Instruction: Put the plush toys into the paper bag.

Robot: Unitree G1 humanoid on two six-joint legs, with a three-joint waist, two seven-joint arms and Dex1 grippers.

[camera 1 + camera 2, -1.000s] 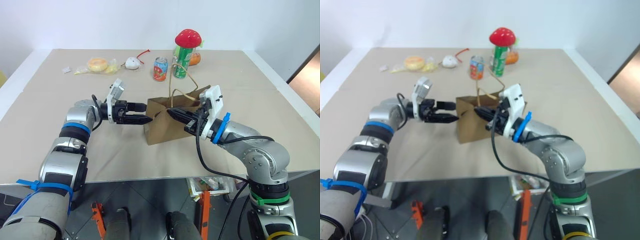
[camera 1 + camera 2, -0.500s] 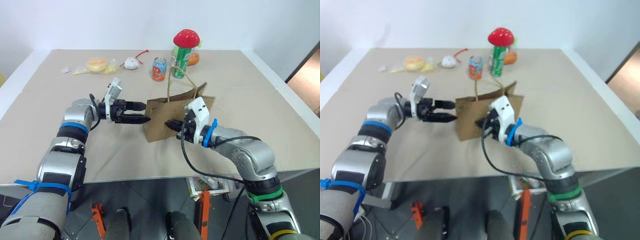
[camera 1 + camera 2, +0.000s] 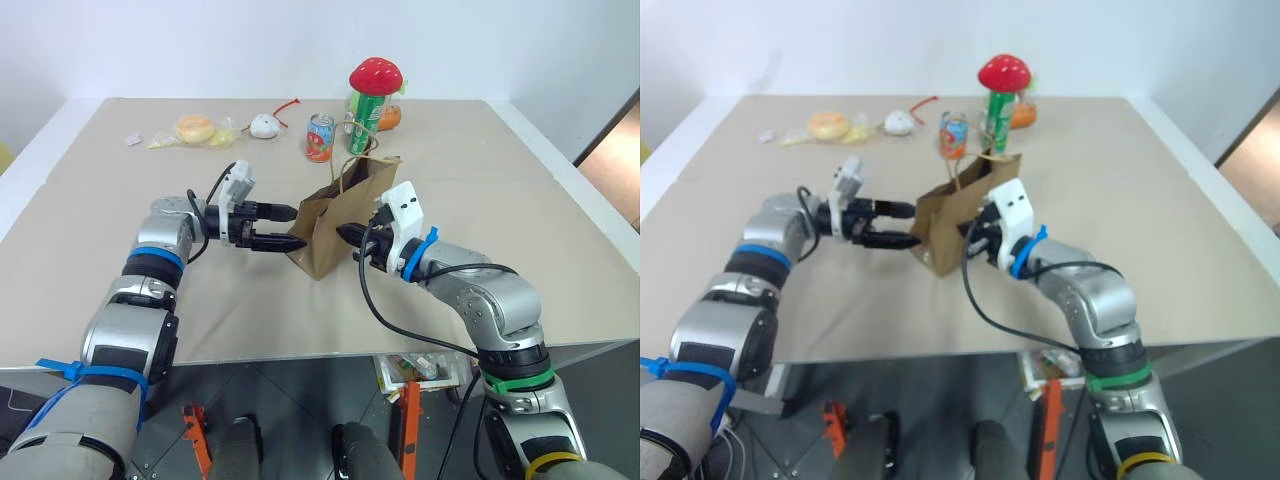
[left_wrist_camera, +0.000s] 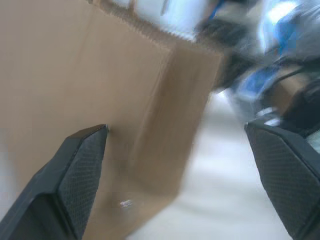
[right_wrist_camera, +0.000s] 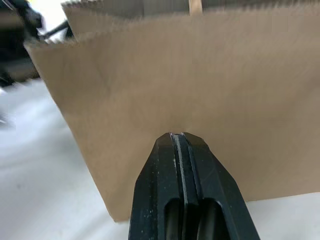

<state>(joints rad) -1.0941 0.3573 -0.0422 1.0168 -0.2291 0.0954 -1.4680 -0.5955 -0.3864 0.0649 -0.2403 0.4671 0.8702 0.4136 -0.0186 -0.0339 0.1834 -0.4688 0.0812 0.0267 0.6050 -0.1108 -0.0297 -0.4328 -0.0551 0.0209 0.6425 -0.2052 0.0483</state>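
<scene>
Table [image 3: 520, 200] holds the bag [image 3: 335, 215], which stands up in the middle between my two grippers. My left gripper [image 3: 285, 228] is spread wide beside one side of it. My right gripper [image 3: 348, 235] is pressed together, its tip against the other side, pinching nothing.

paper bag [image 3: 335, 222] mid-table, left end effector [image 3: 288, 229] left, right end effector [image 3: 347, 235] right

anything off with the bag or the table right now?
The brown kraft paper bag stands squeezed narrow, turned edge-on between the open left gripper and the shut right gripper, whose tip presses its side. Its mouth looks too pinched to take toys. Also, a red mushroom-capped toy perches atop a green can.
</scene>
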